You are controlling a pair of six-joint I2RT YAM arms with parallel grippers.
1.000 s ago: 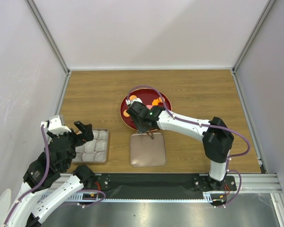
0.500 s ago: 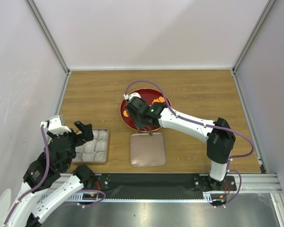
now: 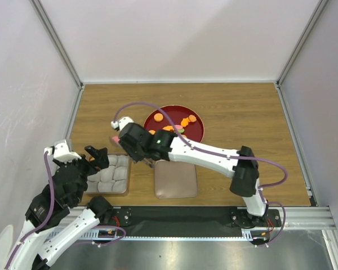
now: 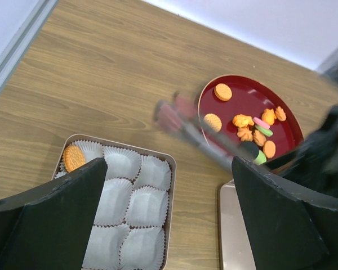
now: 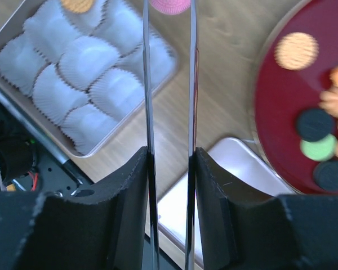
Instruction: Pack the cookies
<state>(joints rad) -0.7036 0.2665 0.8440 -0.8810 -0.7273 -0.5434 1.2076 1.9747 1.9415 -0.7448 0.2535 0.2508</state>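
1. Pink cookie [image 5: 170, 4] sits pinched at the far tips of the tongs [image 5: 147, 84], which the right gripper [image 5: 169, 169] squeezes partly closed between its pads.
2. Carry the tips a little leftward, over an unfilled paper cup [image 5: 84, 59] in the tray [image 5: 34, 115]. One orange cookie [image 4: 74, 157] already fills a corner cup.
3. Lower until the disc lies flat just above the paper, then ease the squeeze gently so it drops without flicking.
4. Above the tray's far side hangs the left gripper [image 4: 169, 214], jaws spread wide and holding nothing. Steer the blades clear of it.
5. Other cookies [image 4: 253, 129] lie on the red plate [image 5: 270, 112], off to the tongs' right.
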